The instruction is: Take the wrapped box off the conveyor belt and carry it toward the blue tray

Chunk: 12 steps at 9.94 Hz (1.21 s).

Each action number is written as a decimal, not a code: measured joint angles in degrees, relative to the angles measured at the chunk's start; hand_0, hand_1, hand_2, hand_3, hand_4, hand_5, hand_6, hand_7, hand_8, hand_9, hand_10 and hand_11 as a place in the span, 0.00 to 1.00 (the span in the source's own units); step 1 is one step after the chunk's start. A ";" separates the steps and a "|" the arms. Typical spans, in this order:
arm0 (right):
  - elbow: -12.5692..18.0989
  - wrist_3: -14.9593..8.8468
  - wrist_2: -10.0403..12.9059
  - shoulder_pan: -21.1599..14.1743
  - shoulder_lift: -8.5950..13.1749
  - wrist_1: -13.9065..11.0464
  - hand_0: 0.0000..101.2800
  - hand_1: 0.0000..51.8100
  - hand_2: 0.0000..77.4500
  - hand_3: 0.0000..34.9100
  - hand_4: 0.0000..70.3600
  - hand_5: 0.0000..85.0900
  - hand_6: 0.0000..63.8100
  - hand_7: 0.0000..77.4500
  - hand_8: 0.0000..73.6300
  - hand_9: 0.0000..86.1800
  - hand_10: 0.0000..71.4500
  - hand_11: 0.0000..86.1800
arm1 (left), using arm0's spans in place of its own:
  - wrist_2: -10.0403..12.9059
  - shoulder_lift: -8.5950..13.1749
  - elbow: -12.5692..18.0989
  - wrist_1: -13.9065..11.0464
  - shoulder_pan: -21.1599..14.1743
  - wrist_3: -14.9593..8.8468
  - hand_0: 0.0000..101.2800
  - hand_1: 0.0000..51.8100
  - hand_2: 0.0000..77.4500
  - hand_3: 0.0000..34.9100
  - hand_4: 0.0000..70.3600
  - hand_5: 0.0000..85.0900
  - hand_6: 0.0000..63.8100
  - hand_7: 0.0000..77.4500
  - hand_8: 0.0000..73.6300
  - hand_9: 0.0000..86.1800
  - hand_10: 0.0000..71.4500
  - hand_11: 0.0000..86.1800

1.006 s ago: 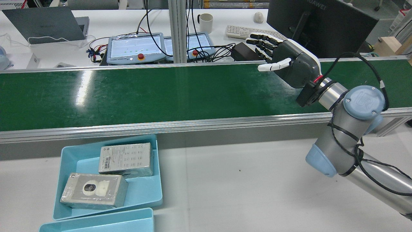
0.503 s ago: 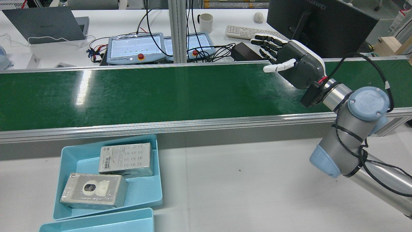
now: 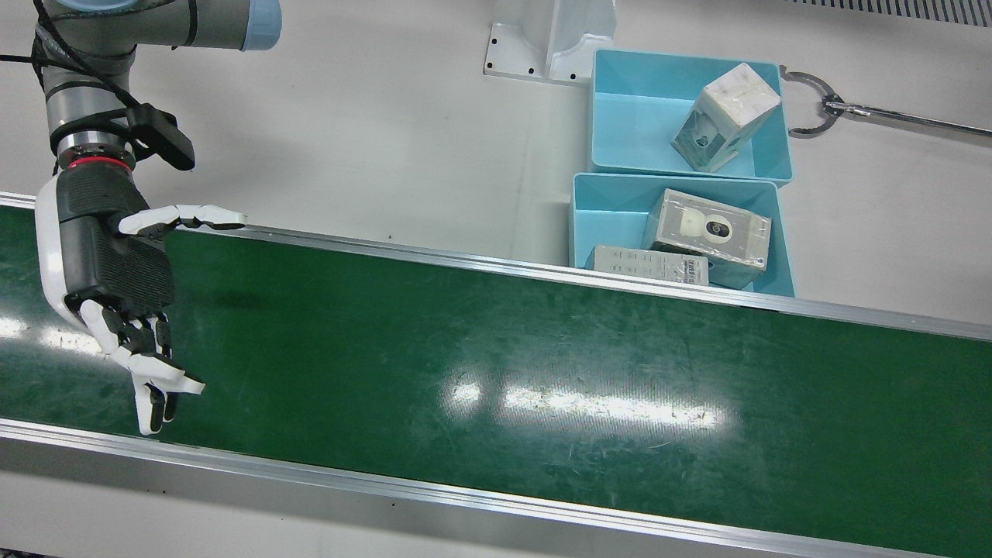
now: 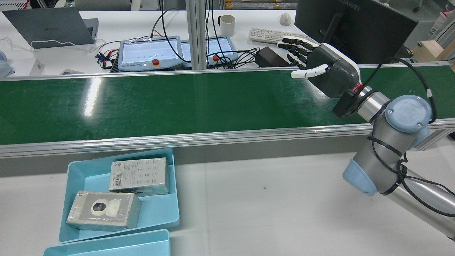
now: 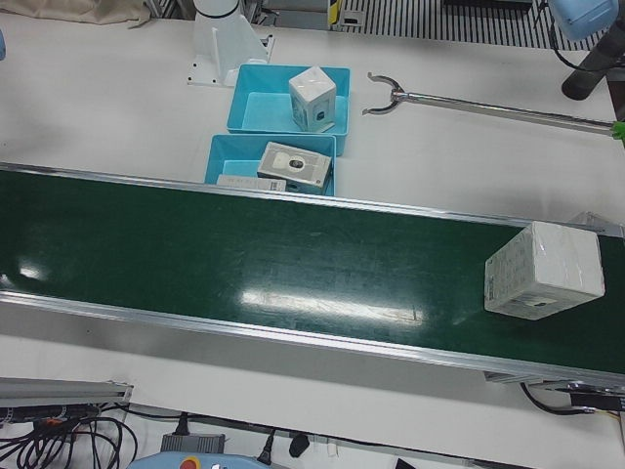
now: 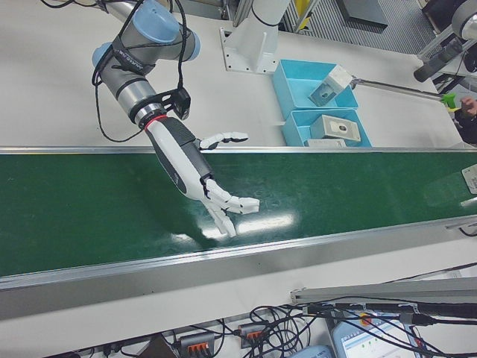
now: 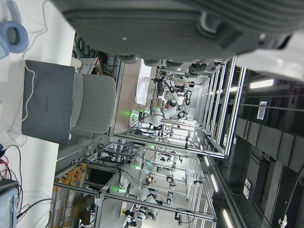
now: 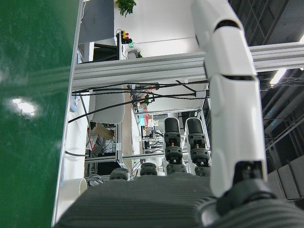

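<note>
I'm waiting: right hand (image 3: 108, 263) hovers, fingers (image 3: 151, 387) spread and empty, over the conveyor belt (image 3: 504, 372). The wrapped box (image 5: 543, 270) sits far upstream; next, time the grasp.

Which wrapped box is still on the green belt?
The big white wrapped box at the belt's far end. The other three boxes already sit in the blue trays.

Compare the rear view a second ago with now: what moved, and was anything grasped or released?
Only the right hand moved: it drifted toward that view's right over the conveyor belt, most of it in the first half second. Its fingers are spread as before; nothing was grasped or released. The two wrapped boxes in the blue tray lie as they did, and the belt in that view stayed bare.
</note>
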 joint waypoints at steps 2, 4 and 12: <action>0.00 0.04 0.00 0.05 -0.08 -0.01 0.50 0.35 0.22 0.16 0.19 0.24 0.09 0.27 0.00 0.04 0.00 0.02 | 0.00 0.00 0.00 0.00 0.00 0.00 0.00 0.00 0.01 0.00 0.00 0.01 0.00 0.01 0.01 0.00 0.00 0.00; 0.08 0.05 -0.01 0.08 -0.21 -0.01 0.50 0.35 0.23 0.19 0.19 0.24 0.09 0.27 0.00 0.04 0.00 0.02 | 0.00 0.00 0.00 0.00 0.00 0.00 0.00 0.00 0.01 0.00 0.00 0.01 0.00 0.01 0.01 0.00 0.00 0.00; 0.44 0.05 -0.01 0.19 -0.35 -0.01 0.50 0.34 0.22 0.16 0.19 0.24 0.06 0.27 0.00 0.04 0.00 0.02 | 0.00 0.00 0.00 0.00 0.00 0.00 0.00 0.00 0.01 0.00 0.00 0.01 0.00 0.01 0.01 0.00 0.00 0.01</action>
